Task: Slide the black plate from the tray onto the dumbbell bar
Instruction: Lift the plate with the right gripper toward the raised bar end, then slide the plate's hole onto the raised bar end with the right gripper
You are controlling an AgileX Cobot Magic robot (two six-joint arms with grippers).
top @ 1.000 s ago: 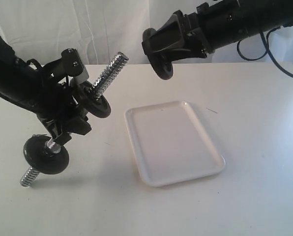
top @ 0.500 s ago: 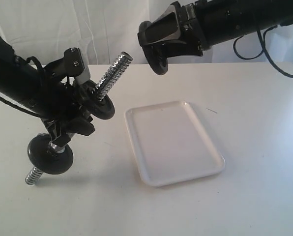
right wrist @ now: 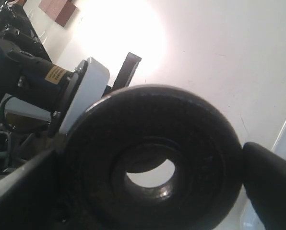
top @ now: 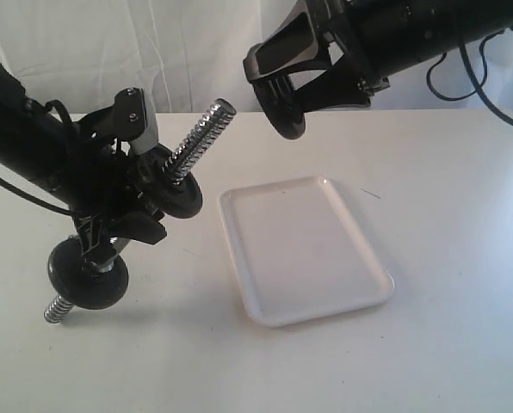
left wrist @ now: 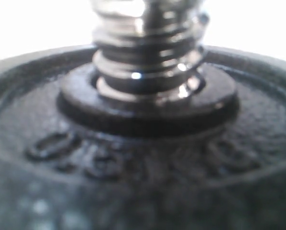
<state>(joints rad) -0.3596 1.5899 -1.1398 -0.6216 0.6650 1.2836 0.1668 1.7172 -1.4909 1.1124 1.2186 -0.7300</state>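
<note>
Seen from the exterior camera, the left pincer (top: 126, 219) is clamped on the bar (top: 198, 139) and holds it clear of the white tabletop (top: 446, 344) at a steep tilt, one threaded end pointing up toward the right arm, the other low near the tabletop. Two black discs already sit on the bar, an upper disc (top: 177, 188) just above the grip and a lower disc (top: 89, 274) just below it. The right pincer (top: 291, 90) hangs in the air pinching the plate (top: 287, 116) nearly edge-on to the camera, close to the bar's raised tip but apart from it. The tray (top: 304, 249) lies flat on the tabletop below and between the two arms, with nothing on it. The left wrist camera gives a blurred close-up of a black disc (left wrist: 143, 182) with the bar's chrome thread (left wrist: 145, 57) passing through its centre hole. Raised lettering on the disc's face is too soft to read, and the pincer itself does not show here. In the right wrist camera the plate (right wrist: 181, 124) fills the middle of the frame, gripped at opposite edges by the two dark fingers (right wrist: 270, 182), with light showing through its centre hole. Beyond it are the white tabletop and part of the other arm.
</note>
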